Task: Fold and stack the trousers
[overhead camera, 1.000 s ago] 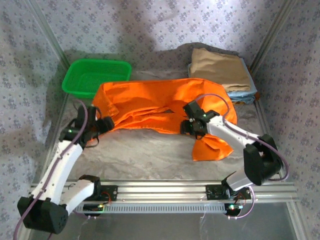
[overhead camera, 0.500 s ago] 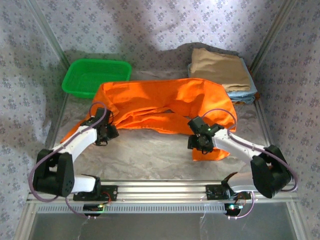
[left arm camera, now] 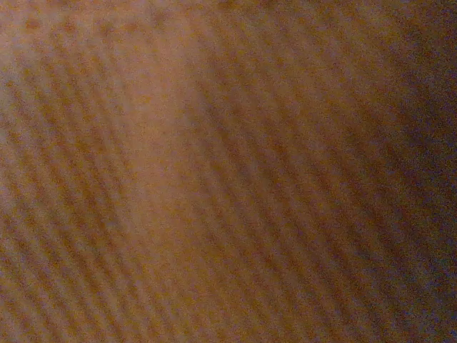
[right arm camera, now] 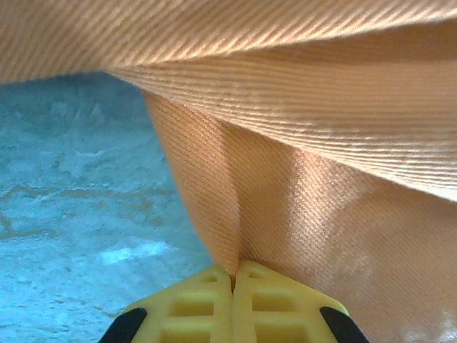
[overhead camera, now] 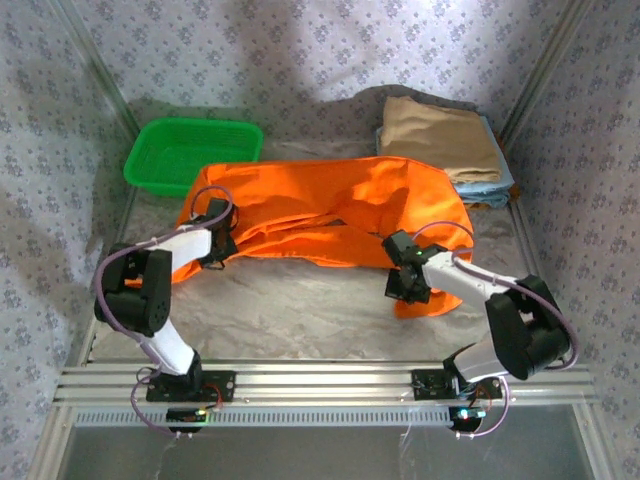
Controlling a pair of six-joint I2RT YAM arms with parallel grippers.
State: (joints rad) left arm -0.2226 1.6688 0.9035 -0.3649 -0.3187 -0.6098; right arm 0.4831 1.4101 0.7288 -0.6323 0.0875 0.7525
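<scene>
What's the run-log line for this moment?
left gripper: shut at trousers left edge | right gripper: shut, pinching trousers fabric | trousers: spread on table, not yet stacked | tan garment: folded, far right

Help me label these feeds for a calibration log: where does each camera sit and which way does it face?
Top external: above and behind the bases, looking down at the table; left arm and right arm show, with trousers and green basket.
Left wrist: pressed against blurred orange cloth.
Right wrist: looks along its yellow jaws, shut on a trouser fold.
Shared: the trousers, in all three.
</scene>
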